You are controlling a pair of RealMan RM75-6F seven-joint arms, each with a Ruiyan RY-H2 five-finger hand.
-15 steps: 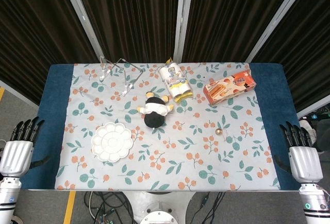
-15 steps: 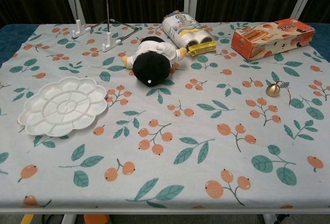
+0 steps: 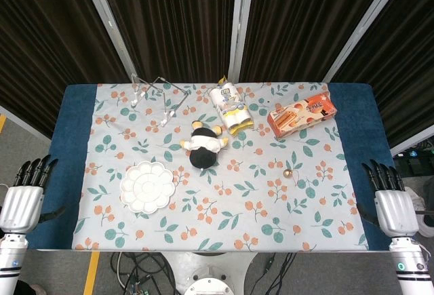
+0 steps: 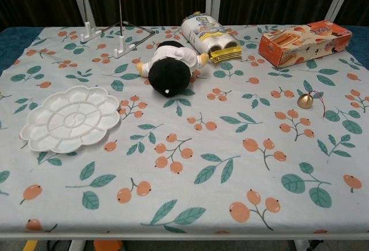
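Hanging off the counter's (image 3: 74,139) near corners, both robot hands are empty, fingers apart: left robot hand (image 3: 22,200) nearest the white flower-shaped plastic palette (image 3: 147,186), right robot hand (image 3: 391,203) nearest the small brass bell (image 3: 287,173).

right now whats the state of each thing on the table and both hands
left hand: off the table's left edge, fingers apart, holding nothing
right hand: off the right edge, fingers apart, holding nothing
plush toy: lying face down
palette tray: flat, wells look bare
orange box: lying flat, closed
packet: lying flat, beside the plush toy
wire stand: upright, nothing on it
small bell: resting loose on the cloth
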